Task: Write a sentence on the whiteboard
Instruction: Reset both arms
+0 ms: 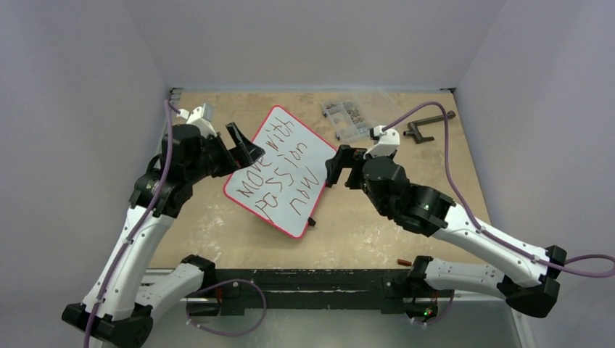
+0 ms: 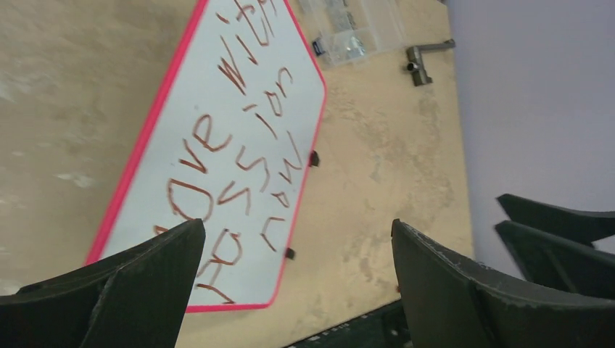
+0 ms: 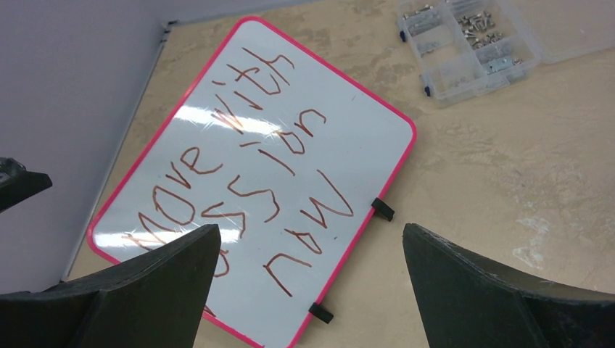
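Your left tool [image 1: 246, 146] hangs with its fingers spread wide and nothing between them. It sits over the left edge of the whiteboard [image 1: 290, 220], above the surface rather than on it. Its wrist view shows the same open gap [image 2: 296, 232], with the board and bare desk [image 2: 391, 159] below.

Your right tool [image 1: 335, 165] is just off the whiteboard's right edge. It is also spread and empty, and its own camera looks down through the gap [image 3: 310, 230] at the board [image 3: 362, 145]. Neither tool holds a marker, and I cannot pick one out with certainty anywhere.

The whiteboard lies flat on the desk, turned at an angle, between the two tools. The sentence [image 1: 279, 170] is on it in three slanted rows of reddish-brown strokes and reads as "Move with passion now" [image 3: 246, 167]. The letters are uneven but legible, and the last word looks whole.

Beyond the whiteboard's far right corner sits a clear parts box [image 1: 347, 119], apart from the board.

By my reading, the writing is done. With both tools free and off the surface, at most you have the arms to bring home.
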You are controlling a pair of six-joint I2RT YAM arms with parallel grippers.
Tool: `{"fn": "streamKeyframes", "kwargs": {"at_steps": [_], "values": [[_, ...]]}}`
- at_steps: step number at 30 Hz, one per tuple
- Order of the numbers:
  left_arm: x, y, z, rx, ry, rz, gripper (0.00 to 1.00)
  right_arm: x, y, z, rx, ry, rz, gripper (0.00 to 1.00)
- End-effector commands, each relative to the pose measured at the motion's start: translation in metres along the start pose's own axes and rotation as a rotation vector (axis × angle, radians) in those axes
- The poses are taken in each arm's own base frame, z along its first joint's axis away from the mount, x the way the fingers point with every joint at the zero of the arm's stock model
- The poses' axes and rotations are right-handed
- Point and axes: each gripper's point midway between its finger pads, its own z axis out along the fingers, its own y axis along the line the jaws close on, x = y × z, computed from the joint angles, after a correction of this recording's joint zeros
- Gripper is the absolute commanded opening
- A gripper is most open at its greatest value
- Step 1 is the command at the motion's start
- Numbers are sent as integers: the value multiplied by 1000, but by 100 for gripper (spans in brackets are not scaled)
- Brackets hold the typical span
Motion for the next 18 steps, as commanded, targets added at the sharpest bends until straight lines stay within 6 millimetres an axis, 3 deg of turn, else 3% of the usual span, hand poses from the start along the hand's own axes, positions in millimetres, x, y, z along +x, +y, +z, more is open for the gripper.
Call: {"fn": "streamKeyframes", "kwargs": {"at_steps": [1, 9, 15, 18], "values": [[-33, 36, -35, -172, -165, 347, 100, -26, 0, -10, -26, -98, 39, 99], [-46, 87, -78, -368, -394, 517, 100, -22, -24, -27, -54, -166, 87, 99], [-35, 114, -96, -403, -521, 520, 100, -8, -50, -43, -44, -161, 111, 99], [-30, 118, -101, -391, -552, 518, 100, -3, -61, -49, -35, -159, 134, 99]]}}
